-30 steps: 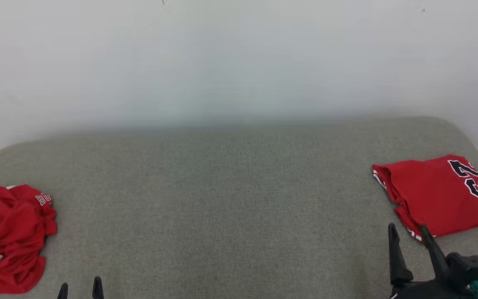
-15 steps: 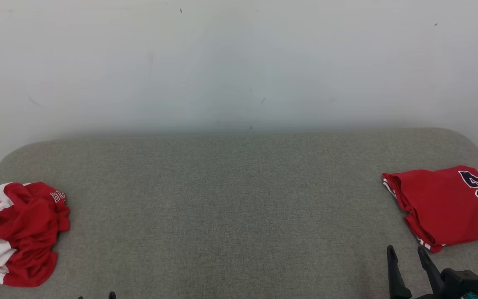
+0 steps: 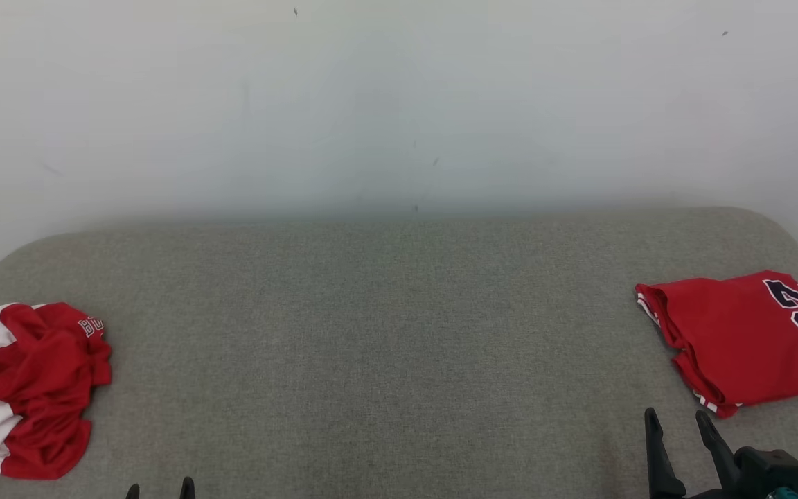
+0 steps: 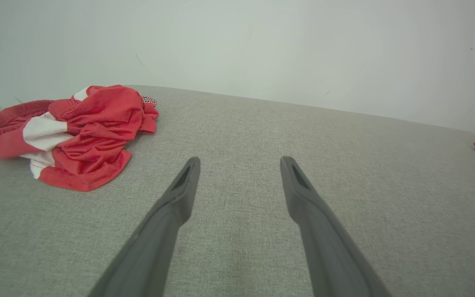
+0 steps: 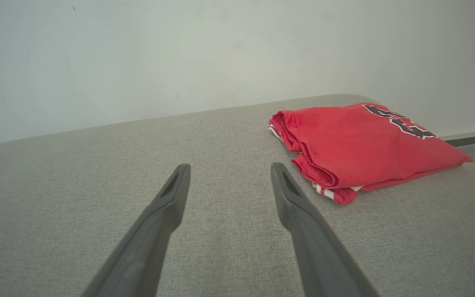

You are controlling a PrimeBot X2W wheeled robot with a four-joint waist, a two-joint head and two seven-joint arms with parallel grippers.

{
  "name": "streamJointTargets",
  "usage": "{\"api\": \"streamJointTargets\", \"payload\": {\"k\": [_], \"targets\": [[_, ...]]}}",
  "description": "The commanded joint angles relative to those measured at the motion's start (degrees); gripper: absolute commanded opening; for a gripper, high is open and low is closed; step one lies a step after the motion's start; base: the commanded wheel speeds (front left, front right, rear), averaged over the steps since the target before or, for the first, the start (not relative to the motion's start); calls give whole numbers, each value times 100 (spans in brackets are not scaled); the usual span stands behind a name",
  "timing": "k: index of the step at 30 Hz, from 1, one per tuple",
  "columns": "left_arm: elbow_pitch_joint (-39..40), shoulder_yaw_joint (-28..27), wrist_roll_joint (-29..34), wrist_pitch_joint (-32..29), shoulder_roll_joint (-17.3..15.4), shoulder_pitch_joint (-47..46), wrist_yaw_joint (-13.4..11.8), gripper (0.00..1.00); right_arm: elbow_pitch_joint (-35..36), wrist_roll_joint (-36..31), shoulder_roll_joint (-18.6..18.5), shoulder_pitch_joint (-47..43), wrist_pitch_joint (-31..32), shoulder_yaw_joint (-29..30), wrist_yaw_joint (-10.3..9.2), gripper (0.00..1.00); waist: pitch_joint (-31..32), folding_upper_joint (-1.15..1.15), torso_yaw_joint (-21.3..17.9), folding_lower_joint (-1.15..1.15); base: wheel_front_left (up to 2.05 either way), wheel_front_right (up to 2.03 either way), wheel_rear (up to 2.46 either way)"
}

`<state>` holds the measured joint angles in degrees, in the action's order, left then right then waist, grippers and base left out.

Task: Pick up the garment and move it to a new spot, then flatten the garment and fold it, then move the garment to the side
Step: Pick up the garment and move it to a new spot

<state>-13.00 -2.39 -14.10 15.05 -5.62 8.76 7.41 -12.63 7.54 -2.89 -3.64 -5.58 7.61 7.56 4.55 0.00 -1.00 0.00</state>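
A crumpled red and white garment (image 3: 28, 388) lies in a heap at the left end of the grey cushioned surface (image 3: 385, 333); it also appears in the left wrist view as the heap (image 4: 76, 132), ahead and to the left of my left gripper (image 4: 239, 163). That gripper (image 3: 160, 488) is open and empty, and just its fingertips peek over the head view's bottom edge. A folded red jersey (image 3: 745, 339) with dark numbers rests at the right end. My right gripper (image 3: 676, 419) is open and empty, just short of the jersey's (image 5: 361, 144) near left corner, with a small gap between them (image 5: 229, 168).
A plain pale wall (image 3: 399, 104) rises right behind the surface. The surface's back corners are rounded. A strip of floor and dark baseboard (image 5: 472, 138) shows past the right end. Bare grey fabric lies between the two garments.
The head camera has shifted a little. My right gripper has drawn back from the folded jersey's near corner, and both grippers sit lower in the view. Neither garment has moved.
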Motion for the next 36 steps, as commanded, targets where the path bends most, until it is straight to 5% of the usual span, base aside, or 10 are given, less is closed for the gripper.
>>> {"api": "streamJointTargets", "payload": {"k": [1,10,29,36], "targets": [[22,8,28,22,-22,-74,5,100,-20,59,2,26,-37,-22,-11,100,-9,0,24,0,0,0,0],[86,-135,154,22,-13,40,5,100,-62,128,2,25,-54,-108,-11,100,-7,0,347,0,0,0,0],[336,-343,304,22,-194,331,-54,100,-258,314,3,-73,-225,-461,-12,100,168,0,2597,0,0,0,0],[649,-640,200,22,-85,501,-245,100,-286,179,2,304,-117,-875,-12,100,-77,0,2870,0,0,0,0]]}}
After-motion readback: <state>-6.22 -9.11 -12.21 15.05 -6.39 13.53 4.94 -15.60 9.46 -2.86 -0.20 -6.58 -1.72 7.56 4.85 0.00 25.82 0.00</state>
